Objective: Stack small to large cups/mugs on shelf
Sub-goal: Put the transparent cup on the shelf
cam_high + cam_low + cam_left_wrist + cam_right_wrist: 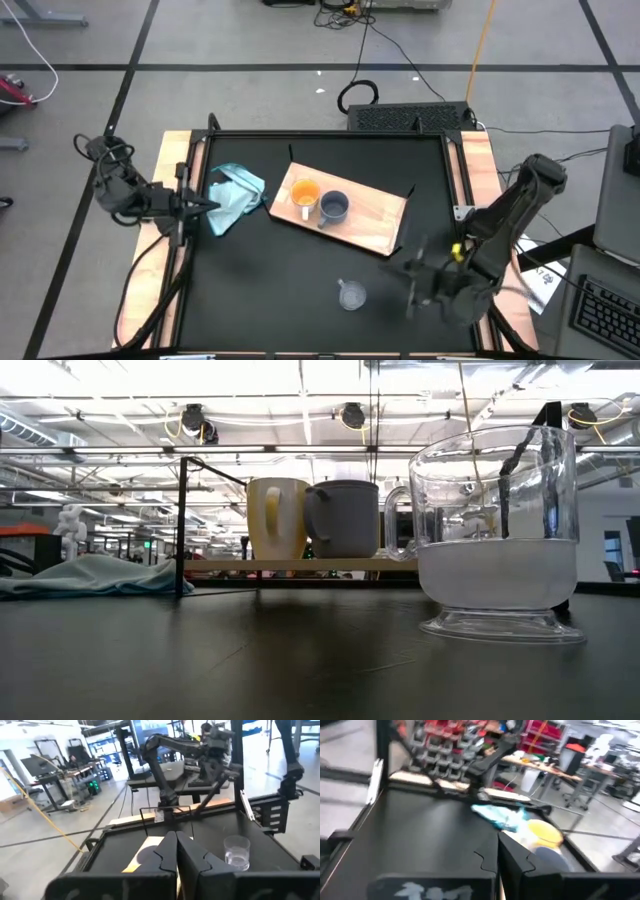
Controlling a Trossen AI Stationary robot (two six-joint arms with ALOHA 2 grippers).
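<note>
One clear glass cup [351,295] stands alone on the black tabletop at lower centre, off the wooden shelf [375,222] where the orange mug [304,194] and blue-grey mug [334,207] sit touching. Rigid, slick and breakable, it probably wants a handle or rim grip. Both the right gripper [418,272] and the left gripper [210,205] are pressed together.

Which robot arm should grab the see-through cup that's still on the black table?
Probably the right. The right gripper hovers near the clear glass cup; the left gripper waits far across, by the teal cloth. The orange mug and blue-grey mug already sit on the light-wood shelf board.
</note>
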